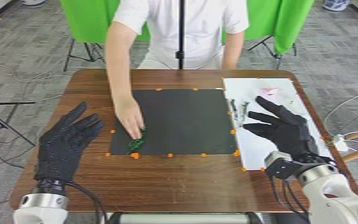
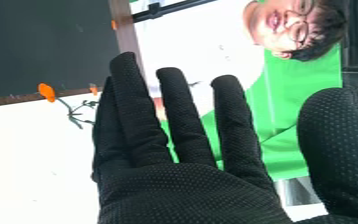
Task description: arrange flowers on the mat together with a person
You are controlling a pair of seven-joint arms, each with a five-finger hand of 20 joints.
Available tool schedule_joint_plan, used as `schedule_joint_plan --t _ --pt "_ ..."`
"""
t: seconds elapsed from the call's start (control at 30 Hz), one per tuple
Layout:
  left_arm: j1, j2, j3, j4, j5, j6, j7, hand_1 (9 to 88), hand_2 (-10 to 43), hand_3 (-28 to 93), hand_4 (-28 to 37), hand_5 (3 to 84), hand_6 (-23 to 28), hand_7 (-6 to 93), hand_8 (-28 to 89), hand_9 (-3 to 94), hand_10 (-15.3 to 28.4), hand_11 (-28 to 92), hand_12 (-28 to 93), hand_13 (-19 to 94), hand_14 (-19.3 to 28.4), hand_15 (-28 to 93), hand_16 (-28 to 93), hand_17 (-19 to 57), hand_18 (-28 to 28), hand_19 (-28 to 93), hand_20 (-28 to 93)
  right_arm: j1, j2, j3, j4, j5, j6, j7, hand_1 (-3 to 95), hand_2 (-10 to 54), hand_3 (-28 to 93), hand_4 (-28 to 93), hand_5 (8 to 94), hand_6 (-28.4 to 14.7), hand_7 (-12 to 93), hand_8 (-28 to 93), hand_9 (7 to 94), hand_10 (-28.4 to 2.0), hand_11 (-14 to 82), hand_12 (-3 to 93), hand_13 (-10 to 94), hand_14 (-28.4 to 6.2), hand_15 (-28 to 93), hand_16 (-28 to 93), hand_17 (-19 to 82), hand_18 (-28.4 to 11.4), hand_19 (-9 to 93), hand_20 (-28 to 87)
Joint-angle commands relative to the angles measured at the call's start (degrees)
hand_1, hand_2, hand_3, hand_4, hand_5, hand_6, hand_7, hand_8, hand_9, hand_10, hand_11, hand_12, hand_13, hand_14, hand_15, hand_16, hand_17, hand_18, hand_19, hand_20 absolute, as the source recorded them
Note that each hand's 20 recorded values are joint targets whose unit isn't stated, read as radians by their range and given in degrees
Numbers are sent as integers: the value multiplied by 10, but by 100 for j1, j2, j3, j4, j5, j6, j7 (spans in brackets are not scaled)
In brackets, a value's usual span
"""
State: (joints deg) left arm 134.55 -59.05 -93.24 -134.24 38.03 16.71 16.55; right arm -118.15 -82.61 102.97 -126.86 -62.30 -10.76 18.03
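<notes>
Right hand, outstretched, beside what look like stems.

No text, label, number or sign can be read on anything here

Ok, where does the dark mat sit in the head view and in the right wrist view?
Head view: the dark mat is mid-table, between the left hand and right hand.
Right wrist view: partly in the picture, past the fingers, bordering the white sheet.
Shared landmark: that sheet's edge along the mat.
</notes>
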Motion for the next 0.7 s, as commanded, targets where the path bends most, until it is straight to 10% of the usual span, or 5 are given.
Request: schedule_joint_plan --t 0.03,0.7 --pt "59 -33 10 2 7 -36 -35 234 103 762 -254 370 104 109 -94 362 231 259 85 261 284 491 -118 -78 239 606 -33 -56 3 -21 -41 12 47 -32 129 139 815 -283 394 7 117 -127 447 -178 108 109 388 -219 327 127 52 -190 545 150" --pt "47 93 55 33 -52 -5 169 234 103 762 -254 370 104 108 -94 363 231 260 85 261 284 491 -118 -78 239 606 -34 32 107 -13 -110 -402 149 -225 129 137 820 -283 396 6 118 -128 464 -180 125 113 393 -218 329 127 53 -191 545 151"
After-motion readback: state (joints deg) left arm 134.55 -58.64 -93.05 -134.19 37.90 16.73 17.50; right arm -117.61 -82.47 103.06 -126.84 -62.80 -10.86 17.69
